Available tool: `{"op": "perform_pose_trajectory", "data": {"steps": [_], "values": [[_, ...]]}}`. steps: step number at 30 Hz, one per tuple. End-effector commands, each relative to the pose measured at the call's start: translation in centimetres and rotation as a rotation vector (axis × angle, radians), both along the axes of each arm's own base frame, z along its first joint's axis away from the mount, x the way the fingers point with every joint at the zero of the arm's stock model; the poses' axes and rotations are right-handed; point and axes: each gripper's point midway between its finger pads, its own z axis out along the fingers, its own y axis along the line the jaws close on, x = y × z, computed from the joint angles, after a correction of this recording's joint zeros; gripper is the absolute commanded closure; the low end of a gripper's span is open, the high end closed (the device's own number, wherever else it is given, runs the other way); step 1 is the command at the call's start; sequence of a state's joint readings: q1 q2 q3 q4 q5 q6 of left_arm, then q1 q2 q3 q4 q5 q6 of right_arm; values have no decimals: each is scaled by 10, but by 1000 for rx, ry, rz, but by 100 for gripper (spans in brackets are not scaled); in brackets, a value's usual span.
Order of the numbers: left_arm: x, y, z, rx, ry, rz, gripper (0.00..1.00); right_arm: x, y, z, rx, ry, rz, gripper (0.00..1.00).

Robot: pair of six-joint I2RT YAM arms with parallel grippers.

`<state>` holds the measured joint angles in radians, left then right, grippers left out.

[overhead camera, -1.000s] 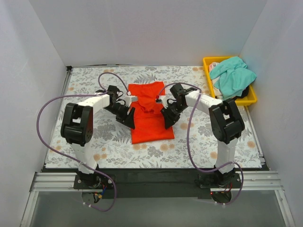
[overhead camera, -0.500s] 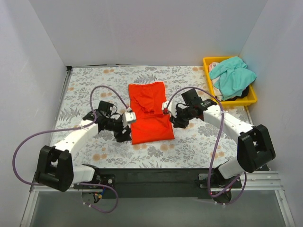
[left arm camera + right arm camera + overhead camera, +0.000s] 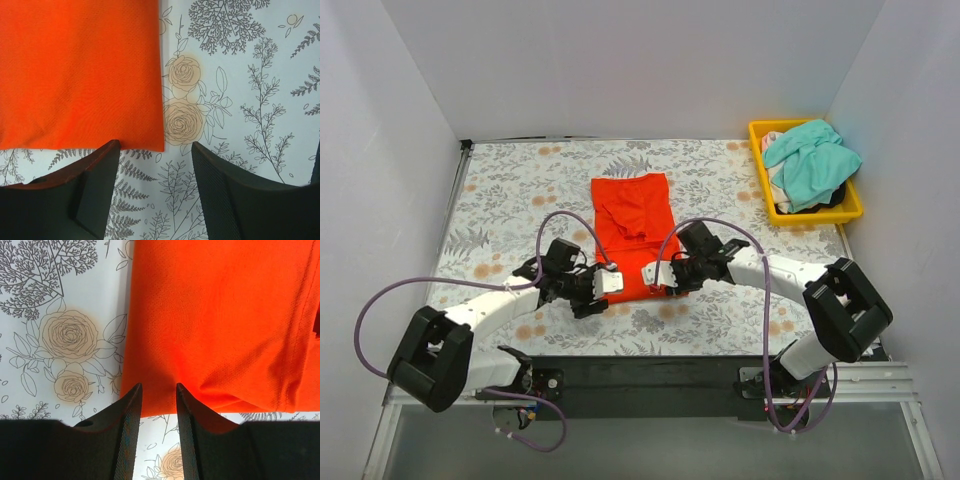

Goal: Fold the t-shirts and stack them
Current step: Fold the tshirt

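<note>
The orange-red t-shirt lies as a long folded strip in the middle of the table, with a rumpled fold near its far half. My left gripper is open and empty at the strip's near left. In the left wrist view the shirt's near corner lies just ahead of my left gripper. My right gripper is at the near right edge. In the right wrist view it is narrowly open, with the shirt's near hem between its tips. The teal-green t-shirt is heaped in the bin.
A yellow plastic bin stands at the back right corner and also holds pale cloth under the teal shirt. A floral-print cloth covers the table. White walls close the left, back and right sides.
Both arms have swung down from beside the shirt's middle to its near edge and stretched out low. The shirt still lies much as it did.
</note>
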<state>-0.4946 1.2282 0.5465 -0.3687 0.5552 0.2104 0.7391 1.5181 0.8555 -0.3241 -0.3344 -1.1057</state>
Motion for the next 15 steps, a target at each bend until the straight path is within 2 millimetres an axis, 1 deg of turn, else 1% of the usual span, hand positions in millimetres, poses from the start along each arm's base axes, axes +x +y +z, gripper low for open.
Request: {"op": "perform_pose_trajectory", "data": {"steps": [1, 6, 7, 9, 10, 12, 15], "values": [[6, -2, -5, 9, -39, -14, 43, 0, -2, -1, -5, -38, 21, 60], [4, -3, -11, 19, -19, -13, 48, -8, -14, -8, -35, -30, 18, 57], [4, -3, -13, 24, -16, -15, 51, -11, -20, -11, -48, -28, 13, 57], [3, -1, -15, 34, -13, -12, 53, -14, -24, -11, -52, -27, 10, 57], [3, -1, -16, 36, -17, -14, 55, -17, -25, -8, -44, -27, 11, 57], [0, 0, -17, 38, -16, -20, 57, -23, -28, -9, -44, -13, 17, 57], [-3, 0, -21, 43, -3, -24, 60, -22, -26, -10, -43, -8, 16, 57]]}}
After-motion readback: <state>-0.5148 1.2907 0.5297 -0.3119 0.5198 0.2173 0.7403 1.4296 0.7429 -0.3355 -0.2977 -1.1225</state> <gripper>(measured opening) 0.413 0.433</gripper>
